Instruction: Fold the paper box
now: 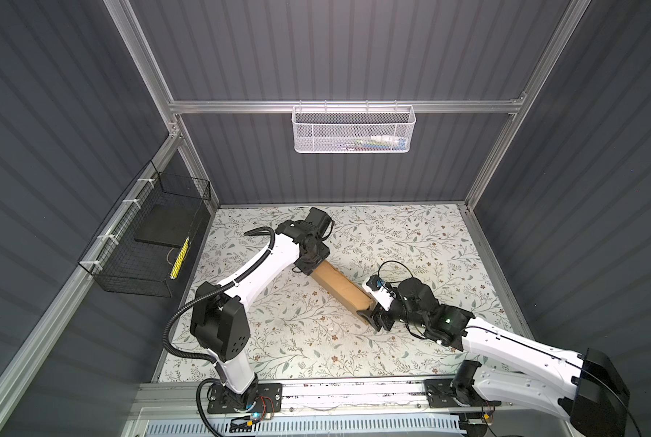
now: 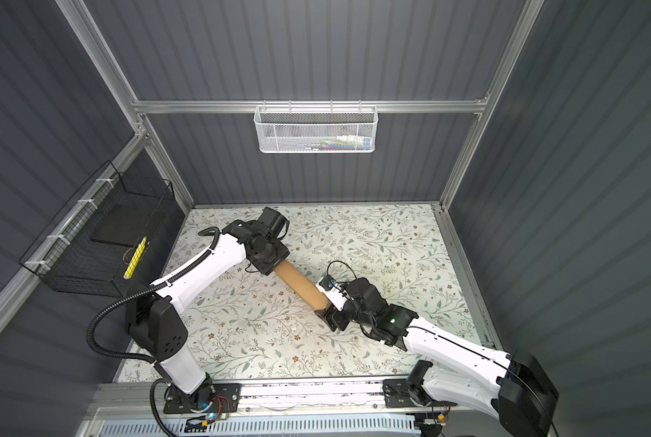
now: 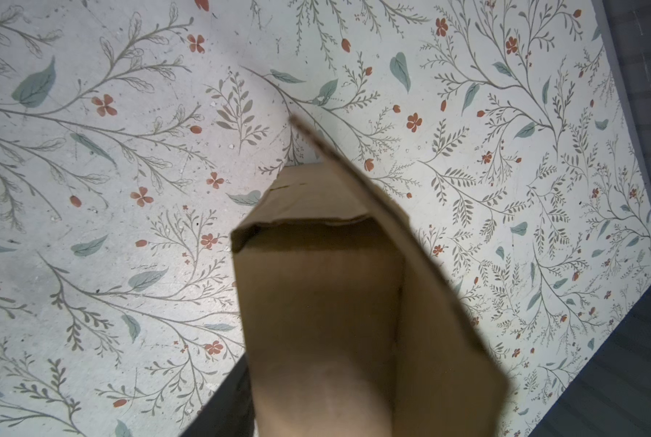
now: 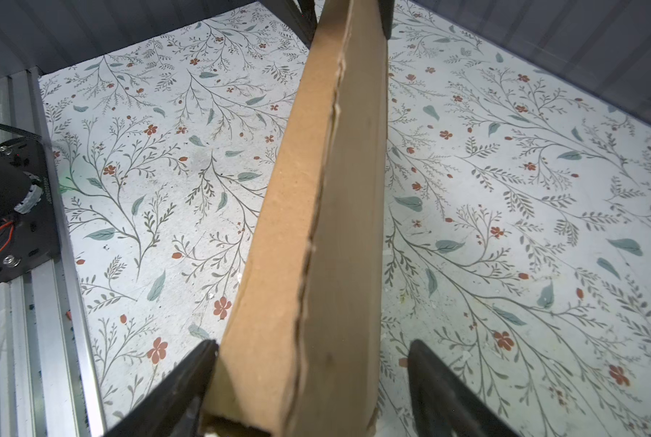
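The paper box [image 1: 341, 285] [image 2: 301, 282] is a brown cardboard mailer folded into a long narrow shape, turned on edge and spanning slantwise between both grippers. My left gripper [image 1: 310, 266] [image 2: 272, 265] is shut on its far end. In the left wrist view the cardboard [image 3: 316, 283] fills the middle and hides the jaws, except for one dark finger [image 3: 227, 406] against its side. My right gripper [image 1: 371, 316] [image 2: 325, 314] [image 4: 311, 344] straddles the near end, open. One of its fingers [image 4: 187, 378] touches the box [image 4: 316, 227], while the opposite finger [image 4: 441, 386] stands apart from it.
A black wire basket [image 1: 146, 242] hangs on the left wall and a white mesh basket [image 1: 354, 128] on the back rail. The floral table top [image 1: 316, 340] is walled on three sides. An aluminium rail [image 1: 354, 389] with both arm bases runs along the front.
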Controlling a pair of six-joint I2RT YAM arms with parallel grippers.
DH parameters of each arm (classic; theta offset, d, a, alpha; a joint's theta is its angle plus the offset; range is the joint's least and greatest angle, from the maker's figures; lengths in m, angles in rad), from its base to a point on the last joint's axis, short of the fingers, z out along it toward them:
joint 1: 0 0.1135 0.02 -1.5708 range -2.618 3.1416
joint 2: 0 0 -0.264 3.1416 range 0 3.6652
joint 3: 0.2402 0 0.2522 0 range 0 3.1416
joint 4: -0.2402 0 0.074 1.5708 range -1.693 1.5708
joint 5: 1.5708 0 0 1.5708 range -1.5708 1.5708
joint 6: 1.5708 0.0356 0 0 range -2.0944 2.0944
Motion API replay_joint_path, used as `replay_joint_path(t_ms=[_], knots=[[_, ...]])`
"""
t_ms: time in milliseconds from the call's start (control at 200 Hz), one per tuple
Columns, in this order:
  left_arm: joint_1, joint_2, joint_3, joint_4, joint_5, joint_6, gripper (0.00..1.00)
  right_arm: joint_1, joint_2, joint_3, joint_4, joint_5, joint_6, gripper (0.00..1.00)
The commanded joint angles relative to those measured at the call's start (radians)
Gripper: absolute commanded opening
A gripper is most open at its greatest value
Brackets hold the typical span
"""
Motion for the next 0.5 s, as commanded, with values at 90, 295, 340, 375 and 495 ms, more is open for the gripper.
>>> replay_joint_path(t_ms=[90, 295, 340, 375, 495], knots=[[-0.011, 0.013, 0.027, -0.037, -0.006, 0.020, 0.53, 0.002, 0.021, -0.015, 0.094, 0.077, -0.002, 0.74], [-0.014, 0.021, 0.036, -0.037, -0.001, 0.022, 0.52, 0.002, 0.052, -0.045, 0.180, 0.091, -0.023, 0.75], [-0.015, 0.021, 0.037, -0.037, -0.001, 0.023, 0.52, 0.002, 0.058, -0.052, 0.196, 0.098, -0.027, 0.76], [-0.015, 0.023, 0.039, -0.037, -0.002, 0.024, 0.52, 0.002, 0.059, -0.056, 0.207, 0.106, -0.030, 0.77], [-0.017, 0.025, 0.042, -0.037, -0.001, 0.024, 0.51, 0.002, 0.068, -0.068, 0.232, 0.124, -0.051, 0.77]])
